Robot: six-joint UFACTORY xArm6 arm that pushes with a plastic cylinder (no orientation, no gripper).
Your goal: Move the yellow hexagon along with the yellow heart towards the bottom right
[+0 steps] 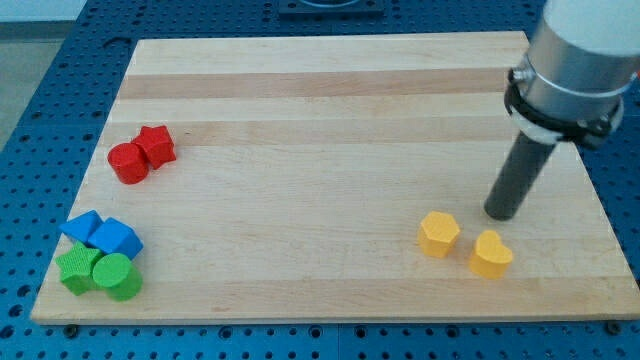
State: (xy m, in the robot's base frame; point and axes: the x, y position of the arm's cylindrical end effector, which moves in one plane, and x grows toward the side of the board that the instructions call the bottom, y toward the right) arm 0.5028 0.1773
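Note:
A yellow hexagon lies on the wooden board at the view's lower right. A yellow heart lies just to its right and slightly lower, a small gap between them. My tip stands on the board just above the heart and to the upper right of the hexagon, touching neither. The dark rod rises from it toward the arm's grey body at the view's top right.
A red cylinder and a red star touch at the view's left. At the lower left, two blue blocks sit above a green block and a green cylinder. The board's right edge is near the heart.

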